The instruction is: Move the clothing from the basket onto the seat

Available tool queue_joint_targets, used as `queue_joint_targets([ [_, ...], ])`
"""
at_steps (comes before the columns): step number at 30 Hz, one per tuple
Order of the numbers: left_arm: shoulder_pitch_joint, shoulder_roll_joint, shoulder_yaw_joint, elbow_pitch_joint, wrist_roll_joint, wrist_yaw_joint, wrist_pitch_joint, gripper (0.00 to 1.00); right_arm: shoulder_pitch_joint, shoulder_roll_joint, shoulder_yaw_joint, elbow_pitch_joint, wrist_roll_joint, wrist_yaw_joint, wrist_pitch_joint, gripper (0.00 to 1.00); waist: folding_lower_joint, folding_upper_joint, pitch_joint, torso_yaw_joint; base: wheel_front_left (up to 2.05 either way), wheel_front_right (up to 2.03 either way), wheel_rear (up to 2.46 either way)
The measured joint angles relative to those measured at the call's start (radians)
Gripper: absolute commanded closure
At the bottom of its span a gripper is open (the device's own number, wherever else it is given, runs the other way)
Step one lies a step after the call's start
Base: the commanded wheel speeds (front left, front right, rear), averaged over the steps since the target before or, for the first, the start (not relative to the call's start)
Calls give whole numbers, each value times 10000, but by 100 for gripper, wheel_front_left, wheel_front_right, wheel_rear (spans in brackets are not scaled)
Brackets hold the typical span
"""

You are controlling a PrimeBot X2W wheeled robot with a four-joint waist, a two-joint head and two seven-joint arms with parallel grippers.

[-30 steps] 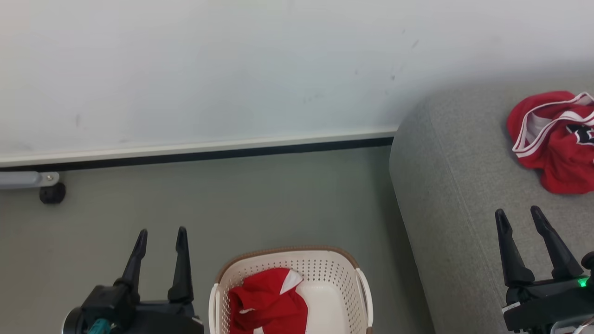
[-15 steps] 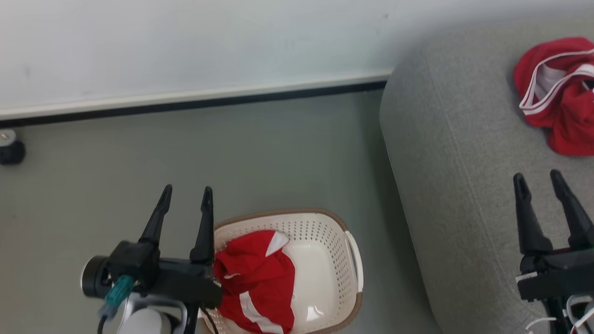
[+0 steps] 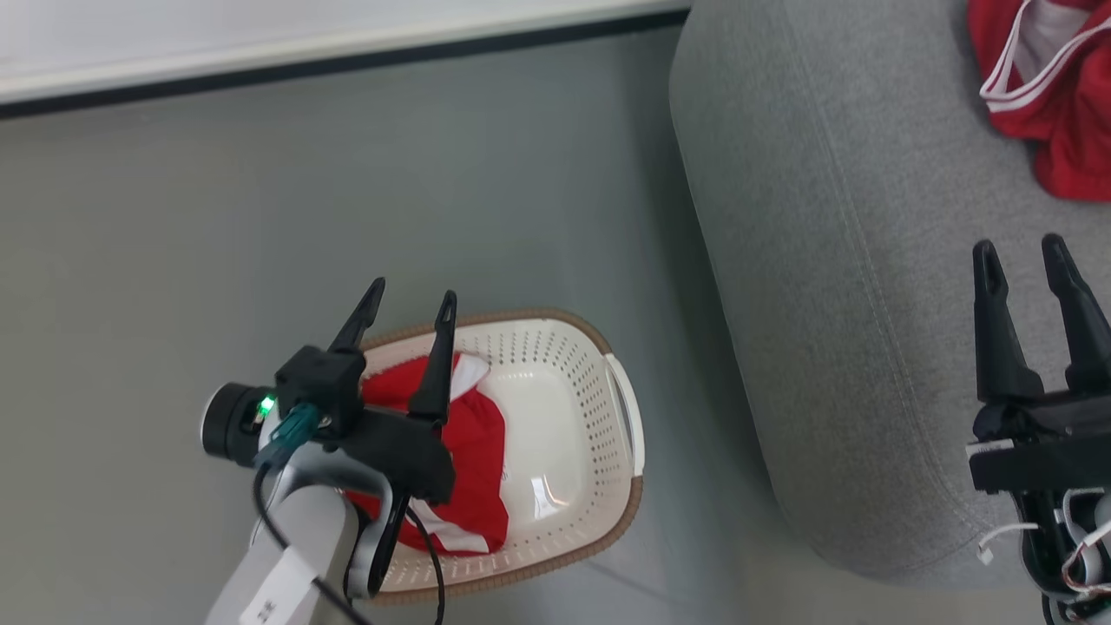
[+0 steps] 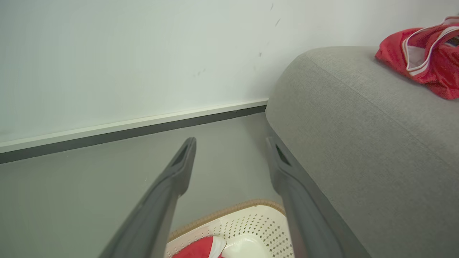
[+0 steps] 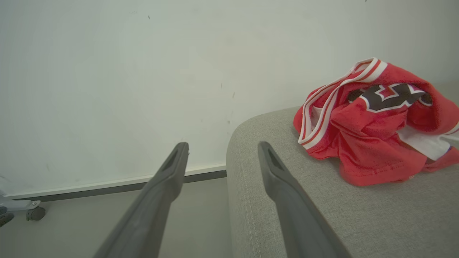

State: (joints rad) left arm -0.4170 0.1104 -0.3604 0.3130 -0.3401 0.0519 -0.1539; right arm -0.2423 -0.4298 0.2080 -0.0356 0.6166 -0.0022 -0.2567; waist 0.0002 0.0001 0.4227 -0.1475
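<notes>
The grey seat point(image 3: 825, 304) is already carrying one red garment point(image 3: 1059, 104) at its far part, so I am judging half of the task done. The basket point(image 3: 599, 365) is standing on the floor near the seat, with the second red garment point(image 3: 473, 451) lying inside it, not yet moved. The left gripper point(image 3: 413, 291) is hovering above that garment, jaws wide apart and holding nothing. The right gripper point(image 3: 1017, 245) is hanging over the seat, equally wide, empty.

Head view looks down — wrist views face the wall point(image 4: 107, 53); all share the seat point(image 3: 798, 260).
</notes>
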Motion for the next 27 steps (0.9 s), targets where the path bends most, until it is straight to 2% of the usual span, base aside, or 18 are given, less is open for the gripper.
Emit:
queue_joint_targets([
  [15,-1689,-4,-324,2456,441,-96,1221,0,-1608,736,42,-499,-552,646,-2,0,-1,1,2123,-604,0,0,0],
  [27,-2937,313,-276,4468,608,-79,2219,0,-2450,1363,219,-1124,-1001,911,-2,0,-1,1,3689,-1279,0,0,0],
])
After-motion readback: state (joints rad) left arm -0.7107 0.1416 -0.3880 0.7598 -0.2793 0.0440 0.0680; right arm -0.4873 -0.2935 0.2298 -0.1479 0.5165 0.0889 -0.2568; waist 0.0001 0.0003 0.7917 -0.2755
